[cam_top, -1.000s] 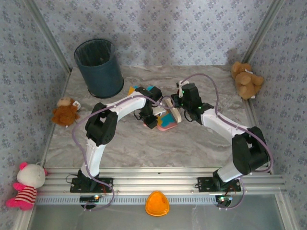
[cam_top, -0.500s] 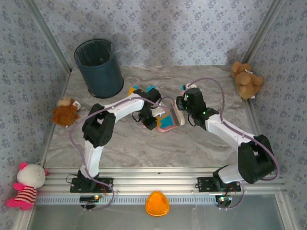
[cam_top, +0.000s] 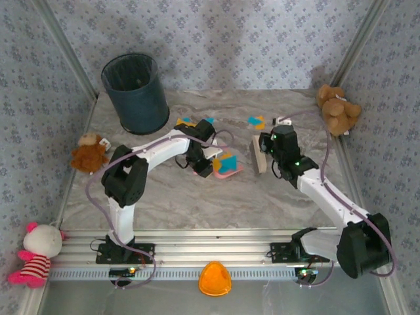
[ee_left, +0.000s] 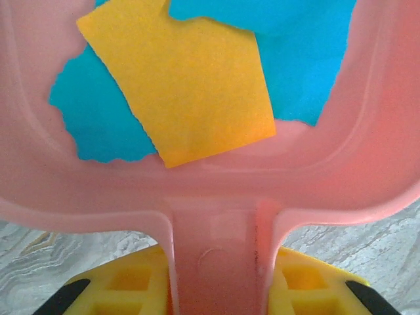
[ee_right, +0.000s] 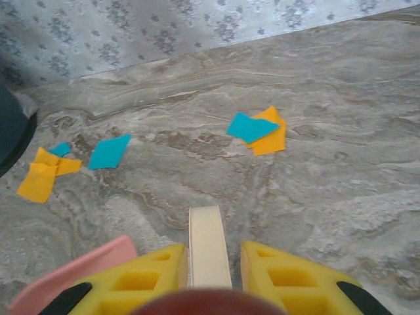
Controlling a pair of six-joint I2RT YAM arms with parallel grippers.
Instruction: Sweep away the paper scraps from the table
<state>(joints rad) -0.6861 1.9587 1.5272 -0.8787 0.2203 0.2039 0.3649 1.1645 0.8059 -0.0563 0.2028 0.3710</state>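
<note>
Clamps the left gripper [ee_left: 220, 292] tight on the handle of the pink dustpan [ee_left: 367, 164], which sits near the middle of the table [cam_top: 197, 197] with orange and blue paper scraps [ee_left: 190, 98] inside. Pinches a beige brush [cam_top: 260, 154] in the right gripper [ee_right: 209, 275]. Has drawn that brush off rightward, away from the pan's mouth, where it stood half a second ago. Leaves more scraps loose toward the table's far edge.

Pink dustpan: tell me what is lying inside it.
Inside the pink dustpan an orange paper scrap lies on top of blue paper scraps. It covers parts of the blue ones, and together they hide much of the pan's floor.
</note>
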